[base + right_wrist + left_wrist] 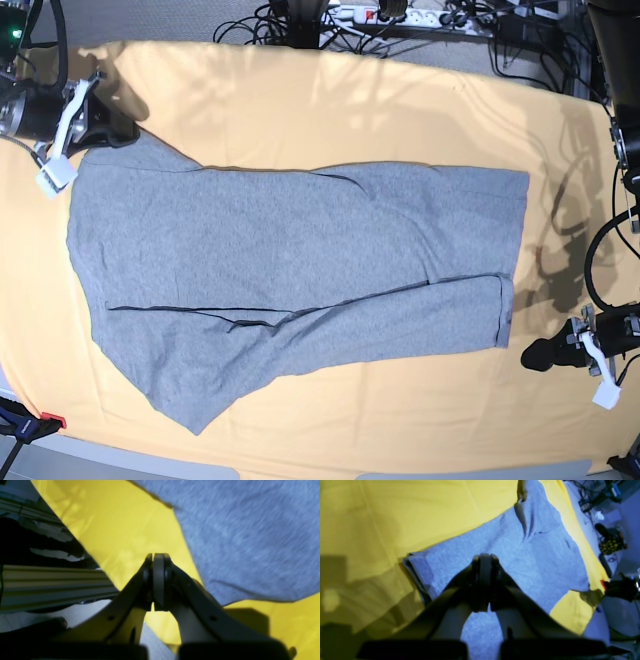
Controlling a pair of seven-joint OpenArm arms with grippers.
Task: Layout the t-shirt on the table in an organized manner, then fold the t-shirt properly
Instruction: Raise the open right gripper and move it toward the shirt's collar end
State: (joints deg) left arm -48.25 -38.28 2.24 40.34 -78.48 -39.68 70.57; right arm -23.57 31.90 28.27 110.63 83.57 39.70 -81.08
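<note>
A lab: cloth-covered table (300, 90), cable tangle and power strip (385, 14) (behind it).

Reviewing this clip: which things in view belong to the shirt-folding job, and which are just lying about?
Part of the job:
- t-shirt, grey, spread across the table
- table, yellow cover
- left gripper and right gripper, both shut, holding nothing

Just lying about:
- cables beyond the far edge
- power strip among them

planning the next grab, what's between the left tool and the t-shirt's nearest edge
Only bare table cloth, in the base view: the shut left tool sits just off the t-shirt corner.
</note>
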